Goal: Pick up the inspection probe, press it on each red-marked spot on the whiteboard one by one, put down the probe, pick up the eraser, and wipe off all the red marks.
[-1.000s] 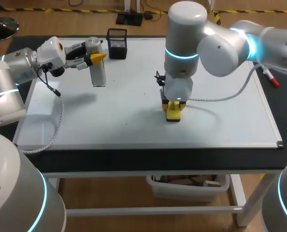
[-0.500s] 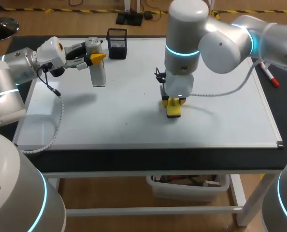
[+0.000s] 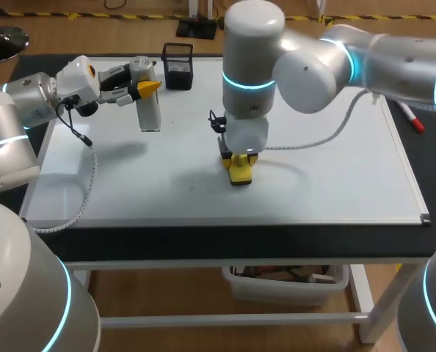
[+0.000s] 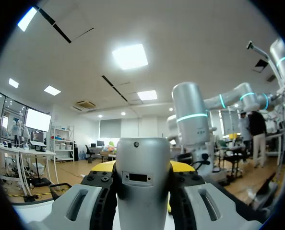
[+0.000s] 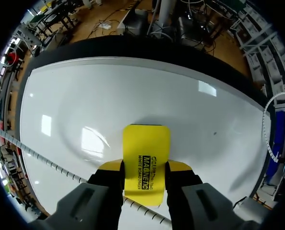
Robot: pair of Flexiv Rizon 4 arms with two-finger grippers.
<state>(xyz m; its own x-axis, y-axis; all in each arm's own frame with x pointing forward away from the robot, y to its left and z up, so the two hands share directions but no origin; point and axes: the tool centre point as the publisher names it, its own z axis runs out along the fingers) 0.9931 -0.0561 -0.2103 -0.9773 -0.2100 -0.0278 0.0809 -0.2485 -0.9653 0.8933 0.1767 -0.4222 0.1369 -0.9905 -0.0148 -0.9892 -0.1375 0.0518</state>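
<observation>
The whiteboard lies flat on the desk, and everything else is placed by it. Nearest the board's front edge, about midway along it, the right pincer points straight down and is clamped on the yellow eraser, with one yellow-tipped finger on either side. The eraser's lower end appears to rest on the white surface.

Farther back, over the board's left part, the left pincer comes in level from the left edge. It is closed on the upper part of the inspection probe, a pale grey cylinder standing upright. Whether its foot touches the board or hangs just above it cannot be told.

At the board's far edge, just behind the probe, stands a small black mesh holder. A red-capped marker lies by the board's right edge.
</observation>
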